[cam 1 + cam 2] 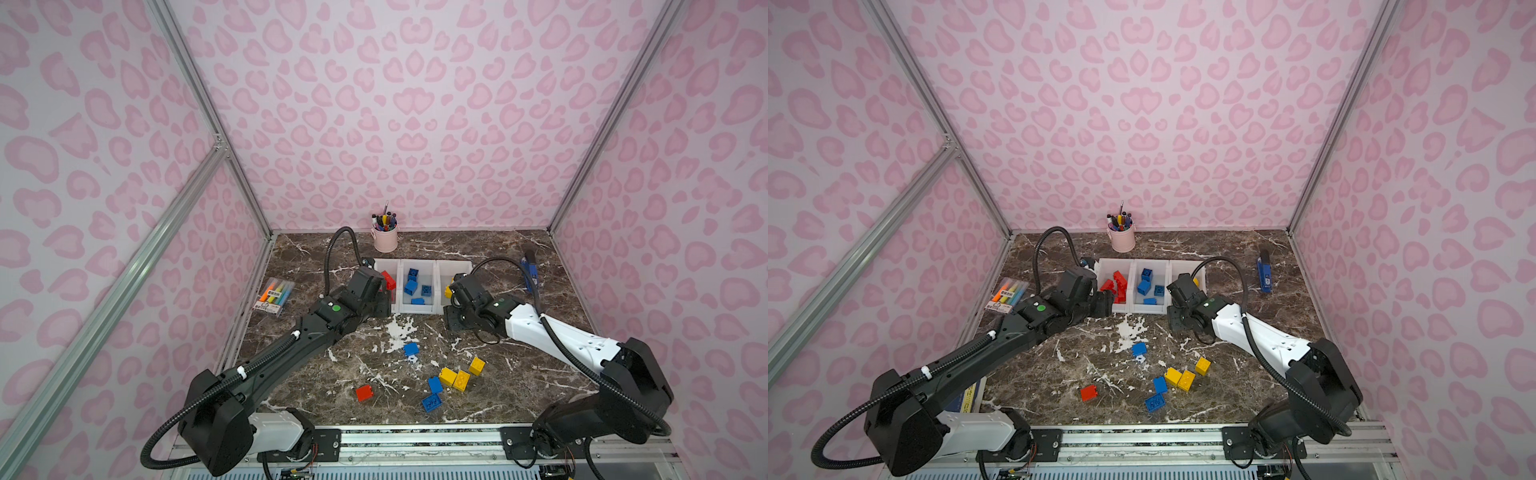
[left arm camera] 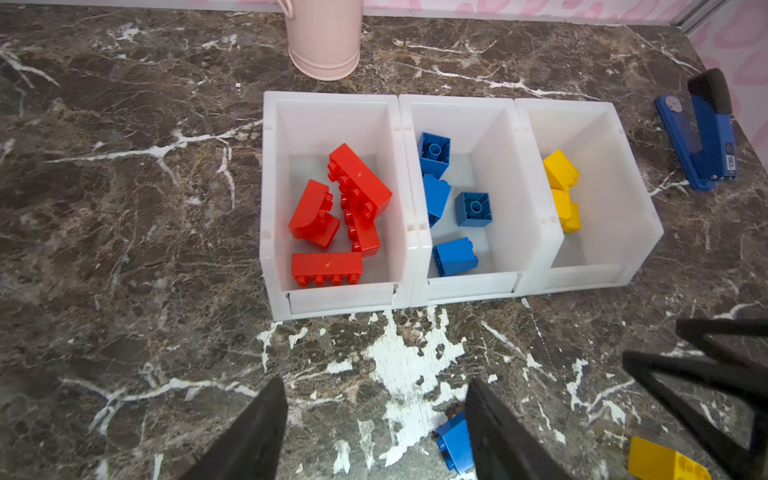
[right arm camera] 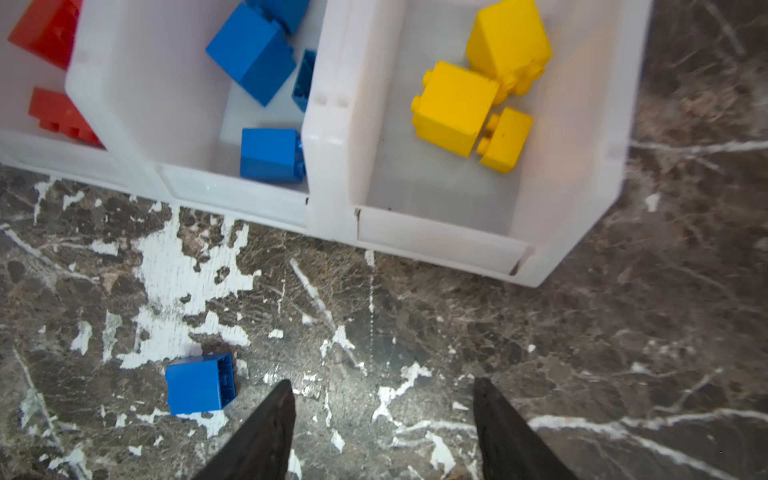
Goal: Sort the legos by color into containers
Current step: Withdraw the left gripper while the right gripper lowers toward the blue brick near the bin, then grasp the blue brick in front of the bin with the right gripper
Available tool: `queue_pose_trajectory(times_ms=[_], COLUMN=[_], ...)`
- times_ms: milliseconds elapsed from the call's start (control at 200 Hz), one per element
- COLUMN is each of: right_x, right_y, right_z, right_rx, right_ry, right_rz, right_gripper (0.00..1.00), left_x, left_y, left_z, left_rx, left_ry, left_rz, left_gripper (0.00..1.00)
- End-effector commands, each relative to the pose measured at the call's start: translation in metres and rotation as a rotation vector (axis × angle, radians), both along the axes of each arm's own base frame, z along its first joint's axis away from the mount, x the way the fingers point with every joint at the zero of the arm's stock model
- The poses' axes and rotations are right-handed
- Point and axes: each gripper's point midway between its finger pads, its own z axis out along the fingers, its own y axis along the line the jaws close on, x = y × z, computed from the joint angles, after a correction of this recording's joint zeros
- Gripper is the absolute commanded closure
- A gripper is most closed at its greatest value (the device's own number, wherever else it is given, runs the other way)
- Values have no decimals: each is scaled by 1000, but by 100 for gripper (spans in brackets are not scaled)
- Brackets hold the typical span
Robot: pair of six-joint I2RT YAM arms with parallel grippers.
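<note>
- Standing in a row at the back: containers point(image 2: 332, 96), holding sorted red, blue, yellow legos point(image 2: 359, 183).
- Left gripper point(image 2: 376, 432), right gripper point(image 3: 386, 432): both spread, empty, before the front lips.
- Loose legos point(image 1: 448, 376): seven, lying robot-side.
- Nearest blue lego point(image 1: 410, 349): between both grippers, robot-side; neither arm clearly closer.

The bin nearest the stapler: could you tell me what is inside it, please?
Three yellow legos lie in the bin; nothing else shows. In both top views the right arm covers most of it.
</note>
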Motion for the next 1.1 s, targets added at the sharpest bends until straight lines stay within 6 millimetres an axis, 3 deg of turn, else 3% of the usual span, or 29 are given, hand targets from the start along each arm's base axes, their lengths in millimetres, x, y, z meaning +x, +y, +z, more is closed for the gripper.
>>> queue_pose_trajectory(times_ms=[0, 205, 490, 845, 1095], right_x=[-7, -30, -42, -49, -52], right_y=[16, 58, 105, 114, 112], right_z=[-9, -23, -44, -74, -88], right_rx=[11, 17, -5, -74, -138], right_ry=[15, 38, 87, 140, 147], right_rz=[9, 89, 176, 191, 190], right_gripper=[31, 30, 29, 33, 48], left_x=[-3, -19, -33, -40, -43], left_y=[16, 45, 69, 75, 75], left_z=[-2, -14, -23, -32, -38], left_rx=[-12, -8, -10, -15, -24], left_ry=[-14, 4, 15, 31, 42], left_rz=[78, 158, 216, 230, 231], left_gripper=[30, 29, 28, 28, 28])
